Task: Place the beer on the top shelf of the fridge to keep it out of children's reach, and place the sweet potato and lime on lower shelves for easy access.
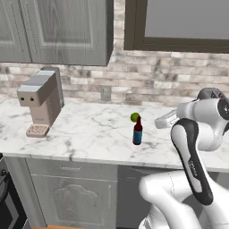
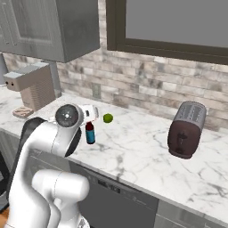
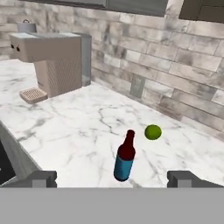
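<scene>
The beer [image 1: 137, 132], a dark bottle with a blue label, stands upright on the marble counter [image 1: 85, 129]. The lime [image 1: 134, 117] lies just behind it, towards the brick wall. In the hand view the beer [image 3: 124, 158] stands a short way ahead of my gripper [image 3: 113, 180], with the lime [image 3: 152, 131] beyond it to the right. My gripper is open, its fingertips [image 3: 41, 178] spread wide with nothing between them. From the right base view the beer [image 2: 90, 132] sits partly behind my arm, and the lime [image 2: 107, 118] is beside it. The sweet potato and the fridge are out of view.
A beige coffee machine [image 1: 40, 100] stands at the counter's left end under grey wall cabinets [image 1: 58, 31]. A dark toaster [image 2: 187, 129] sits to the right. A wall socket [image 3: 137, 85] is set in the brick backsplash. The counter's front edge runs below the beer.
</scene>
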You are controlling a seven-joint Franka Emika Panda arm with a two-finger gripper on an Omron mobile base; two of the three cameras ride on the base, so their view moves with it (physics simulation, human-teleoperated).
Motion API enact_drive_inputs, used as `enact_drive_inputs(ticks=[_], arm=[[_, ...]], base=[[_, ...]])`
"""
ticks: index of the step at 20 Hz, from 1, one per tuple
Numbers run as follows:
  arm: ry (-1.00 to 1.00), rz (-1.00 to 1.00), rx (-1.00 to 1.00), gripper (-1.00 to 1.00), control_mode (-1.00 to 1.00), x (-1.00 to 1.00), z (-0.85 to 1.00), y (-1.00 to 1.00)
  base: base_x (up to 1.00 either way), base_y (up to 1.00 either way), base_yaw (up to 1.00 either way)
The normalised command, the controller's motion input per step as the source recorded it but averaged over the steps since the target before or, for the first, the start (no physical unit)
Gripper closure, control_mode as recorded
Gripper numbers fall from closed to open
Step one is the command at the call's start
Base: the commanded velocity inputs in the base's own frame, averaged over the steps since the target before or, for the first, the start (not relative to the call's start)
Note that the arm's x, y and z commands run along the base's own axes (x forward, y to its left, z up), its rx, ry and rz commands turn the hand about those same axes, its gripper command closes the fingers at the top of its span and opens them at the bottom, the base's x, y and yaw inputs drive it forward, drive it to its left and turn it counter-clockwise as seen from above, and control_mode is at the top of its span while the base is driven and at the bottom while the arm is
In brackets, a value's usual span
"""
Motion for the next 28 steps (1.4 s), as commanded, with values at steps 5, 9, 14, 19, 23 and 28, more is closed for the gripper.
enact_drive_inputs(ticks=[5, 9, 14, 19, 23, 28], arm=[[-0.02, 0.12, 0.11, -1.00, -1.00, 0.43, -0.29, -0.37], [0.00, 0.19, 0.04, -1.00, -1.00, 0.42, -0.46, -0.05], [0.00, 0.23, 0.00, -1.00, -1.00, 0.28, -0.45, 0.00], [-0.04, 0.15, 0.00, -1.00, -1.00, 0.14, -0.40, 0.00], [-0.10, 0.06, 0.00, -1.00, -1.00, 0.07, -0.33, 0.01], [-0.05, 0.00, 0.00, -1.00, -1.00, 0.09, -0.11, 0.13]], base=[[0.00, 0.00, 0.00], [0.00, 0.00, 0.00], [0.00, 0.00, 0.00], [0.00, 0.00, 0.00], [0.00, 0.00, 0.00], [0.00, 0.00, 0.00]])
